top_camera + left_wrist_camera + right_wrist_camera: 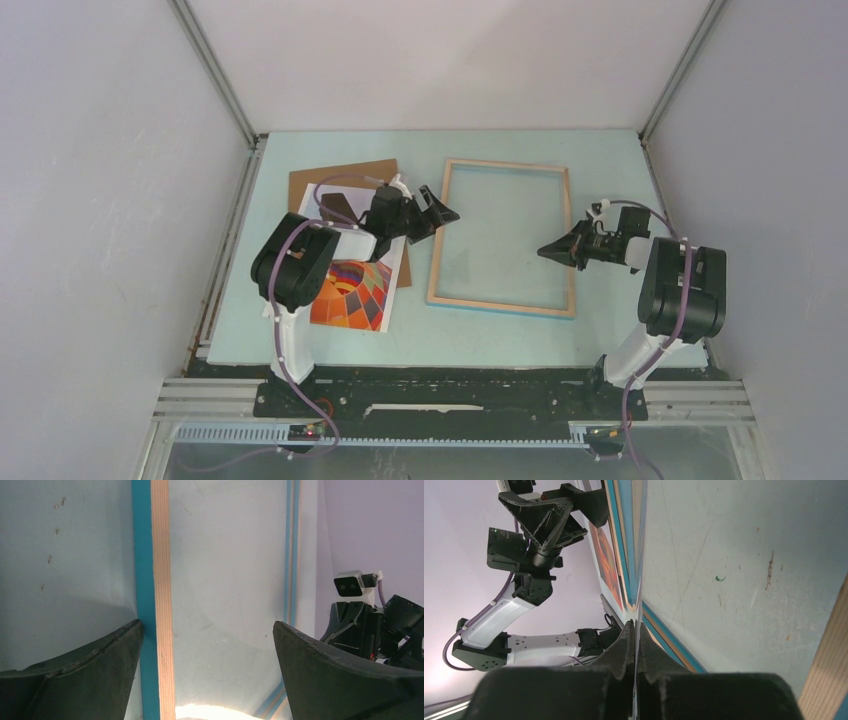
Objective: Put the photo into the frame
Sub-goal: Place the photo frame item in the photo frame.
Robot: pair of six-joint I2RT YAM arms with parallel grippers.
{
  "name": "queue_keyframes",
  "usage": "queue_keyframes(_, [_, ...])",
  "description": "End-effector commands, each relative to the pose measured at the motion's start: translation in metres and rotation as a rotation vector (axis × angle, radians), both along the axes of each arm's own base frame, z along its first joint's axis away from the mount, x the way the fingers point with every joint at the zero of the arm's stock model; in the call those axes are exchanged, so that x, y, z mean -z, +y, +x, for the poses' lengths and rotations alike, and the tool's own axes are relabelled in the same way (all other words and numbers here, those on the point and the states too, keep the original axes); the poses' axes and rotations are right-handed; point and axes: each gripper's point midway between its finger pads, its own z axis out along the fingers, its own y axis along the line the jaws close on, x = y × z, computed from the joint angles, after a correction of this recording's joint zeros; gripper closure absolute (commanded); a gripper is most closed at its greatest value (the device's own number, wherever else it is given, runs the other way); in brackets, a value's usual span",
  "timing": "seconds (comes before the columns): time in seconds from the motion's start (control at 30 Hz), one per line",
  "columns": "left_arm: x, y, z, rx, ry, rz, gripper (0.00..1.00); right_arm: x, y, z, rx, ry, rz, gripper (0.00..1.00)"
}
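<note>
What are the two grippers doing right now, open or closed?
Left gripper: open, holding nothing.
Right gripper: closed, nothing seen in it.

One picture frame [500, 306], one balloon photo [350, 295] and one brown backing board [345, 178] are counted on the surface [600, 335]. Two robot arms are counted, a left arm [295, 265] and a right arm [680, 290].

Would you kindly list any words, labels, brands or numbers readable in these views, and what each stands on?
None: no legible text shows on the paper photo of an orange-red checkered balloon, the thin light-wood and blue rectangular frame, or the plain brown backing board.
</note>
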Motion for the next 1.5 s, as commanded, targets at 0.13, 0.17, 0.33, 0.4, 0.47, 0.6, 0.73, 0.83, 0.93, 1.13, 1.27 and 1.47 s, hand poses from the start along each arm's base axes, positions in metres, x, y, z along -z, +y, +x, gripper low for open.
queue_keyframes(0.13, [-0.023, -0.016, 0.004, 0.033, -0.057, -0.113, 0.0, -0.012, 0.013, 0.008, -0.06, -0.094, 0.025, 1.0])
queue_keyframes(0.17, [-0.023, -0.017, 0.004, 0.036, -0.057, -0.12, 0.0, -0.012, 0.012, 0.009, -0.062, -0.099, 0.019, 1.0])
queue_keyframes(0.33, [-0.021, -0.019, 0.004, 0.04, -0.046, -0.131, 0.0, -0.013, 0.012, 0.01, -0.068, -0.125, 0.001, 1.0])
queue_keyframes(0.4, [-0.02, -0.02, 0.004, 0.045, -0.039, -0.135, 0.0, -0.013, 0.013, 0.01, -0.072, -0.14, -0.02, 0.96])
queue_keyframes(0.47, [-0.021, -0.02, 0.004, 0.047, -0.038, -0.139, 0.0, -0.011, 0.014, 0.011, -0.076, -0.156, -0.045, 0.88])
queue_keyframes(0.6, [-0.024, -0.02, 0.004, 0.048, -0.049, -0.137, 0.0, -0.003, 0.015, 0.011, -0.057, -0.133, -0.124, 0.71])
queue_keyframes(0.73, [-0.03, -0.015, 0.004, 0.039, -0.081, -0.109, 0.0, 0.003, 0.009, 0.013, -0.015, -0.104, -0.195, 0.57])
queue_keyframes(0.83, [-0.037, -0.006, 0.004, 0.022, -0.121, -0.039, 0.0, 0.004, 0.008, 0.012, 0.001, -0.089, -0.234, 0.49])
queue_keyframes(0.93, [-0.052, 0.01, 0.005, 0.0, -0.191, 0.059, 0.0, 0.004, 0.004, 0.009, 0.015, -0.062, -0.311, 0.44])
queue_keyframes(1.13, [-0.087, 0.043, 0.001, -0.056, -0.316, 0.154, 0.0, 0.006, -0.015, 0.008, 0.057, 0.016, -0.472, 0.0])
queue_keyframes(1.27, [-0.103, 0.058, -0.003, -0.093, -0.38, 0.182, 0.0, 0.0, -0.024, 0.007, 0.068, 0.043, -0.583, 0.0])
queue_keyframes(1.47, [-0.114, 0.076, -0.006, -0.141, -0.424, 0.199, 0.0, -0.014, -0.064, -0.005, 0.134, 0.131, -0.93, 0.0])
